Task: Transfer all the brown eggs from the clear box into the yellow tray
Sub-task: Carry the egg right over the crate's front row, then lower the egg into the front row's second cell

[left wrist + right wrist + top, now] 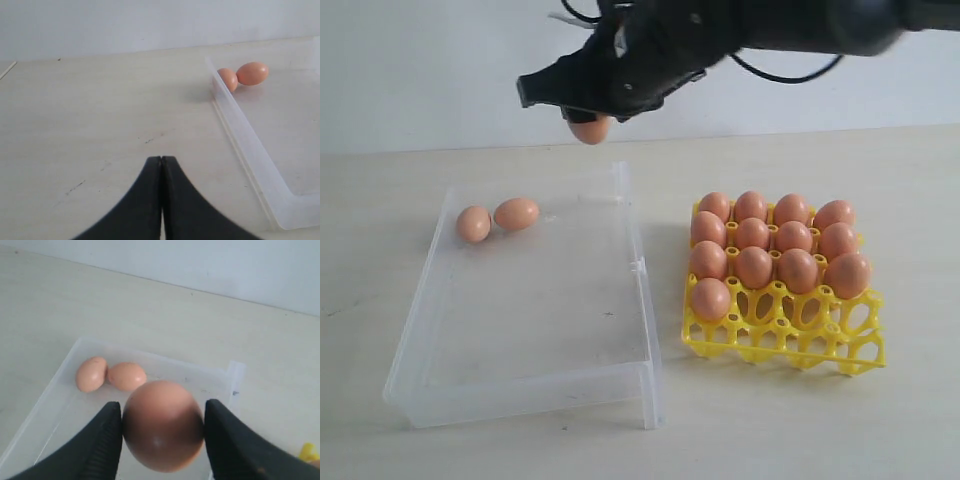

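Smooth oval brown egg (162, 432) clamped between matte black curved fingers (100, 446)

Pale beige tabletop (820, 440), faint scuffs, plain white wall (420, 70) behind, soft even light

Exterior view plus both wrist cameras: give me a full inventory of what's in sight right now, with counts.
Tray eggs: thirteen, orange-brown, in tray cups; three front cups empty.
Box eggs: two, orange-brown, side by side in the box's far left corner.
Held egg: one, orange-brown, in the air above the box's far edge.
Tray: one, yellow, right of the box.
Box: one, clear, on the table.
Table: one, pale beige.
Right gripper: black, closed on the held egg.
Left gripper: black, closed, over the table outside the box.
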Tool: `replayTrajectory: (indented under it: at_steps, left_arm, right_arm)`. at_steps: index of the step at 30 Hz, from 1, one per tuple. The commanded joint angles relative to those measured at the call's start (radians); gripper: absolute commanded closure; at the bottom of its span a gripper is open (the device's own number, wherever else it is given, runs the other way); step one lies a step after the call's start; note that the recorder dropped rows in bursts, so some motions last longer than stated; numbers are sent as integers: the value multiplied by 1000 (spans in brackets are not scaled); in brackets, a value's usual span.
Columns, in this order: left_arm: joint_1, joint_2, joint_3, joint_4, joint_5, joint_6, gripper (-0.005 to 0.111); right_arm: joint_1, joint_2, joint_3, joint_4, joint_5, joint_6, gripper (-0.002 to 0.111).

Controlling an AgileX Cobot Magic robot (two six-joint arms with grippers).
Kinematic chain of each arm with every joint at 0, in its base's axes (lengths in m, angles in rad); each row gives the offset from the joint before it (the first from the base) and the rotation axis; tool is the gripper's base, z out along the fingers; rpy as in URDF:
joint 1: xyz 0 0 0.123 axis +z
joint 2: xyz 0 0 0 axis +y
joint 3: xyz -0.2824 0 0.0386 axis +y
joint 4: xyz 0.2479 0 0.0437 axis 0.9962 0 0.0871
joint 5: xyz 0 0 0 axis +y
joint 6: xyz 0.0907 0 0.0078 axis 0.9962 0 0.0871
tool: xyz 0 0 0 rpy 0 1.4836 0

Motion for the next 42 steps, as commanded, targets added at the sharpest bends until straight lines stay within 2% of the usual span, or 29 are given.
replayTrajectory:
  at_steps: [1,5,13,17,31,42]
  left_arm:
    - [3,4,-5,3,-5,-1,107]
    - [3,4,-5,3,-5,-1,107]
    - [3,4,-5,3,-5,-1,107]
    - [3,4,-5,3,-5,-1,107]
    - [3,4,-5,3,-5,-1,107]
    - [3,4,-5,3,-5,-1,107]
  right_arm:
    - [-41,-247,362,-18,-284,-18,108]
    - [-85,-401,642,23,-429,-160,108]
    - [-149,-621,1069,316,-724,-683,108]
    - [-151,-654,1192,370,-969,-716,108]
    - [-151,-484,1217,401,-1022,-766,108]
    - [-151,-359,1217,327,-1142,-464,108]
